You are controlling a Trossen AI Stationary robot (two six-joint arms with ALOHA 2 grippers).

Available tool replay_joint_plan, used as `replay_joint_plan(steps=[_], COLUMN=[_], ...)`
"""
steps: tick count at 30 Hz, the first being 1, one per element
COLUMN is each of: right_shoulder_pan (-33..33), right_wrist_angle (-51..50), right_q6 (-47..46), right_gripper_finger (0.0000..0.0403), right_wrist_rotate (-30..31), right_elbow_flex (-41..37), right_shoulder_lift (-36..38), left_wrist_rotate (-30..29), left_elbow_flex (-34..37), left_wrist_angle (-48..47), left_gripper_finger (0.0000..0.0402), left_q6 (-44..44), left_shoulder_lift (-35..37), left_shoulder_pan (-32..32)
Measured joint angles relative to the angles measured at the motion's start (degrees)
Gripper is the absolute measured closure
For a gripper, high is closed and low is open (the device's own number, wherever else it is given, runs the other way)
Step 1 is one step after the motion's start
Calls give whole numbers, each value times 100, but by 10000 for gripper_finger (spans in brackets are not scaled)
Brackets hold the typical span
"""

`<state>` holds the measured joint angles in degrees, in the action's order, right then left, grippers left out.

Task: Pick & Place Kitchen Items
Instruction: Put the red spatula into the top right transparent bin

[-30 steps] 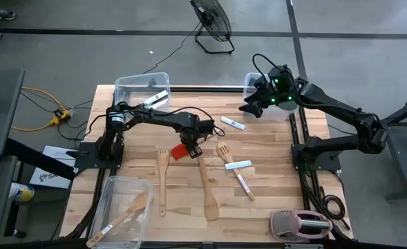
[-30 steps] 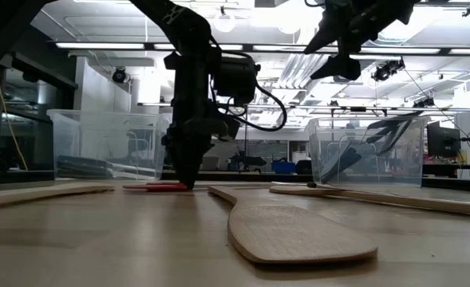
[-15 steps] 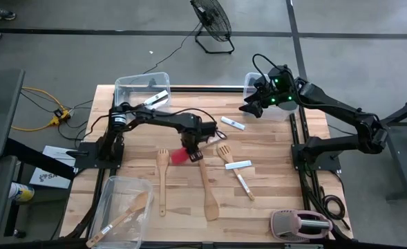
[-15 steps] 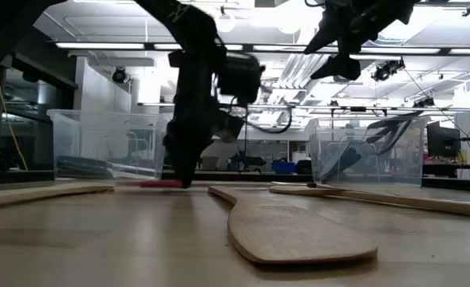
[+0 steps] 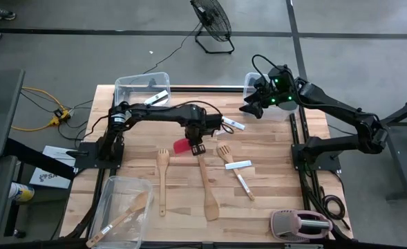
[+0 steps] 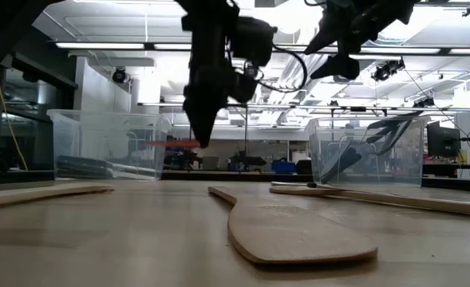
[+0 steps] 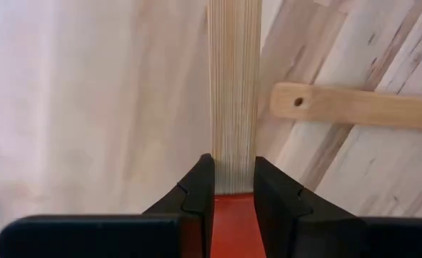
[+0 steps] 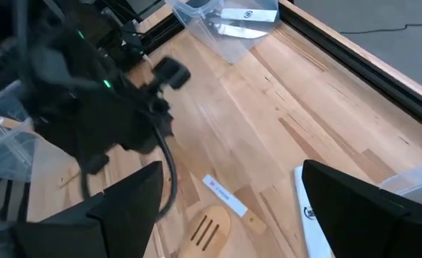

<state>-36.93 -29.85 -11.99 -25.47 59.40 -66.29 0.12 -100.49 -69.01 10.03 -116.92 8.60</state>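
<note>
Whereas half a second ago the small red spatula (image 5: 182, 146) lay at table level under the left arm, it now hangs clear of the wood, raised in the low view to about half the height of the bins. The left gripper (image 5: 197, 145) has risen with it and moved toward the table's middle, its fingers (image 7: 196, 195) pressed onto the spatula where the pale wooden handle meets the red blade. The right gripper (image 5: 253, 108) has not moved; it hovers over the far right corner beside a clear bin (image 5: 253, 80), its fingers spread with nothing between them.

On the butcher-block table (image 5: 272, 197) the rest lies as before: a long wooden spatula (image 5: 206, 187), a forked turner (image 5: 162, 180), a slotted turner (image 5: 224, 153), and two white-bladed knives (image 5: 239, 164) near the centre. Another clear bin (image 5: 135, 87) stands at the far left, a third (image 5: 120, 207) at the near left holds utensils, and a pink-and-grey toaster (image 5: 300, 225) sits near right. Beyond, a floor fan (image 5: 213, 24) stands on grey concrete.
</note>
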Motion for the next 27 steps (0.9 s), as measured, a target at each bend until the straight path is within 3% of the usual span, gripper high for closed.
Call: replay_joint_plan(steps=[5, 14, 19, 27], right_shoulder_pan=[1, 0, 0, 0], right_wrist_angle=[-2, -2, 3, 50], right_q6=[303, 328, 390, 445], right_gripper_finger=[78, 78, 78, 78], right_wrist_rotate=[111, 1204, 1548, 1550], right_elbow_flex=[0, 2, 2, 2], right_shoulder_lift=[134, 797, 1238, 1650], left_wrist_rotate=[-394, -938, -975, -826], left_elbow_flex=[-780, -1930, -2479, -3293], left_wrist_angle=[-602, -1410, -1408, -966], left_gripper_finger=[336, 336, 336, 336], left_q6=[-278, -434, -564, -937], left_shoulder_lift=[15, 22, 22, 24], left_shoulder_pan=[2, 211, 420, 741])
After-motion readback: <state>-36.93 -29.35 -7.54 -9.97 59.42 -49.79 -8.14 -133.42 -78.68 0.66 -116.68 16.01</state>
